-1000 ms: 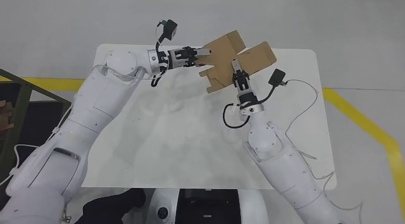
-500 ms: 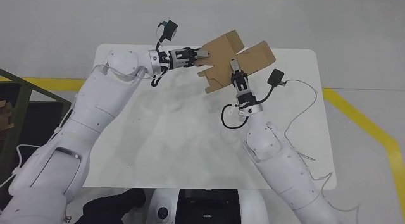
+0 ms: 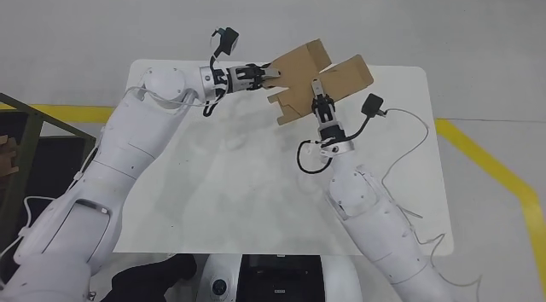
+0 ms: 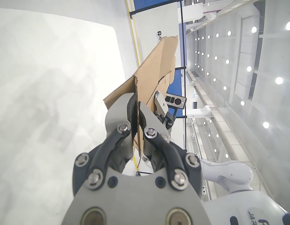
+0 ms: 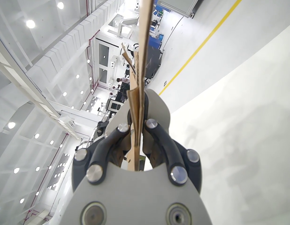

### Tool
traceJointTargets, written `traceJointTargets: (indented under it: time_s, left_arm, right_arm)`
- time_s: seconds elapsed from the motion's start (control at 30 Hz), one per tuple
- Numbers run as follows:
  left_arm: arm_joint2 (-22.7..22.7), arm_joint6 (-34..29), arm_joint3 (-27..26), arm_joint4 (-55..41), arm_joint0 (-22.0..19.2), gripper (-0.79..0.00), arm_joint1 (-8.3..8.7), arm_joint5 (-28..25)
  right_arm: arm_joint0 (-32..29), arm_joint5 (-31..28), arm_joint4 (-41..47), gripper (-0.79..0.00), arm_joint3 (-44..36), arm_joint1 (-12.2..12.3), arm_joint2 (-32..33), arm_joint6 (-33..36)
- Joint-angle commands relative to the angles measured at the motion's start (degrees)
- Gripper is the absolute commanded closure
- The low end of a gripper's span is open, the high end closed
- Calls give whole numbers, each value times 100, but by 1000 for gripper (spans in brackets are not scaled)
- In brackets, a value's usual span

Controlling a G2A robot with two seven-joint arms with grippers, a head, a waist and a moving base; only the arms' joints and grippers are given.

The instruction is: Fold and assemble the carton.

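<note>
Carton (image 3: 311, 80) held in the air over the far part of the surface (image 3: 213, 182), between your two arms and touching nothing else. Your left gripper (image 3: 271, 72) is clenched on the edge of one panel; your right gripper (image 3: 317, 89) is clamped on what looks like two layers of cardboard at the near side. The carton is only partly opened, its panels at uneven angles. Both holds are thin edge pinches, so a pull or twist that the two arms do not share evenly could slide the board out of one gripper, tear it at a crease or buckle a panel the wrong way. The doubled layers on the right may also fold together. The carton's visible faces are plain brown, without print or label.
</note>
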Motion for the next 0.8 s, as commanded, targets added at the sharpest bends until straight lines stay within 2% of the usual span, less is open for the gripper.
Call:
traceJointTargets:
  time_s: [0.0, 0.1, 0.17, 0.47, 0.77]
  left_arm:
    - [-20, -20, -12, -9, 5, 0, -5, 4]
    - [-52, -49, -26, -14, 16, 0, -13, 3]
    - [-70, -67, -29, -19, 26, 0, -19, -6]
    - [-173, -151, -26, -26, 70, 0, -34, -9]
    - [-336, -437, -6, 49, 93, 0, -9, -177]
  right_arm:
    - [3, 5, -34, 0, 15, -14, 6, -10]
    - [12, 18, -69, -308, 48, -41, 14, -14]
    - [28, 29, -72, -785, 87, -59, 27, -5]
    - [1, -103, 6, -785, 312, -113, 232, -84]
    - [-163, -213, 62, -785, 250, -33, 933, 179]
